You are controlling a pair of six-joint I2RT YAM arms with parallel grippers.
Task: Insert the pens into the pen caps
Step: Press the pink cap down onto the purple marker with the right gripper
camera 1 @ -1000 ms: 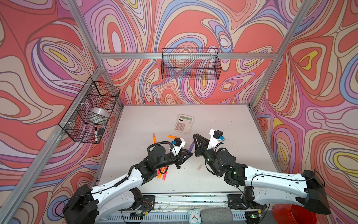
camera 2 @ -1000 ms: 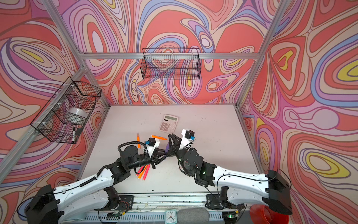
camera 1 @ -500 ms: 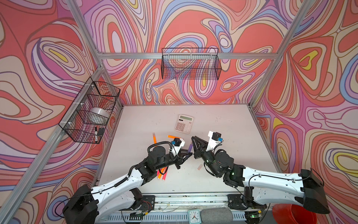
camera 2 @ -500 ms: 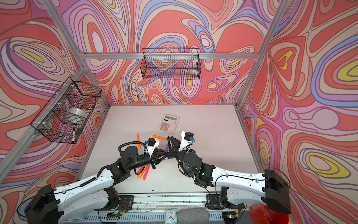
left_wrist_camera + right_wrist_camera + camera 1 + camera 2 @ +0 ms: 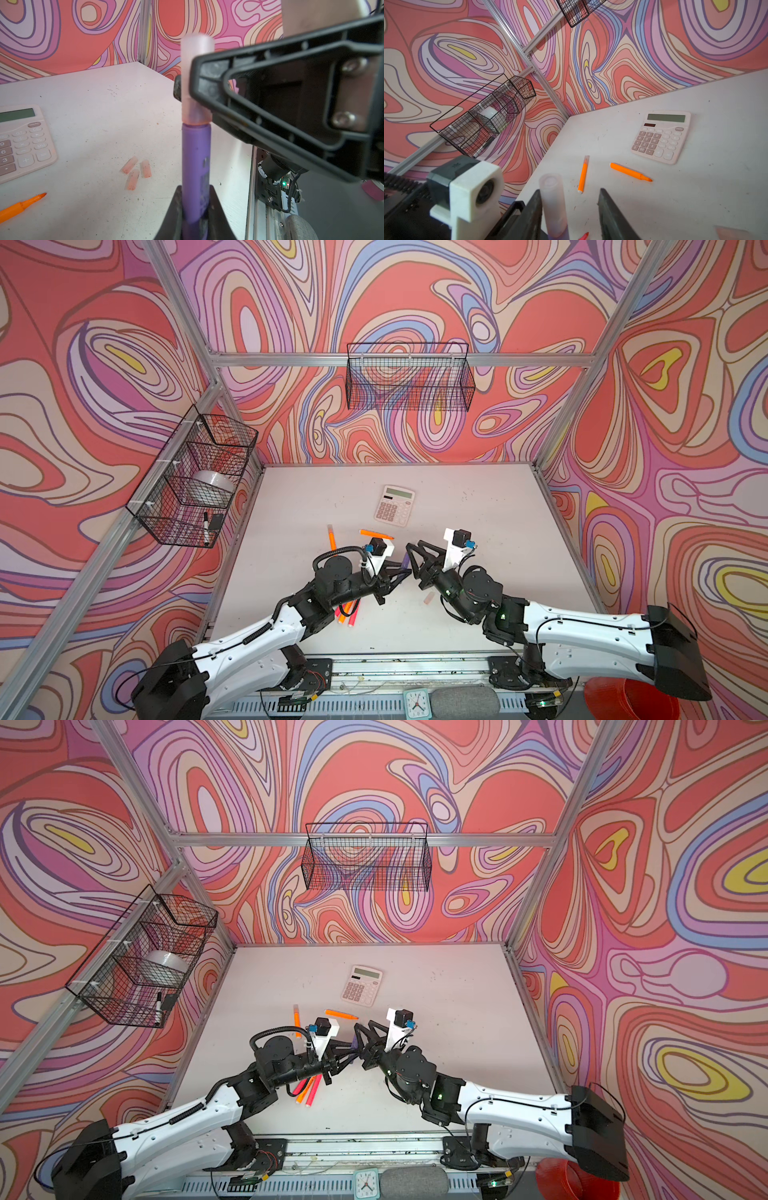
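My left gripper point(image 5: 196, 191) is shut on the purple pen point(image 5: 196, 164), which points upward. A translucent pale-pink pen cap point(image 5: 195, 83) sits on the pen's tip. My right gripper point(image 5: 570, 190) is open; one finger lies beside the cap point(image 5: 553, 205) and the other stands well apart. In both top views the two grippers meet mid-table at the purple pen point(image 5: 404, 562) point(image 5: 354, 1042). Two orange pens point(image 5: 331, 536) point(image 5: 376, 534) lie behind them. More orange and pink-red pens point(image 5: 349, 610) lie under the left arm. Three loose caps point(image 5: 136, 172) rest on the table.
A pink calculator point(image 5: 395, 504) lies behind the pens. A wire basket point(image 5: 195, 481) on the left wall holds a tape roll and a black-capped marker; another basket point(image 5: 409, 377) hangs on the back wall. The three loose caps lie by the right arm.
My right gripper has opened and let go of the cap, which stays on the purple pen's tip. The left gripper and pen have hardly moved.
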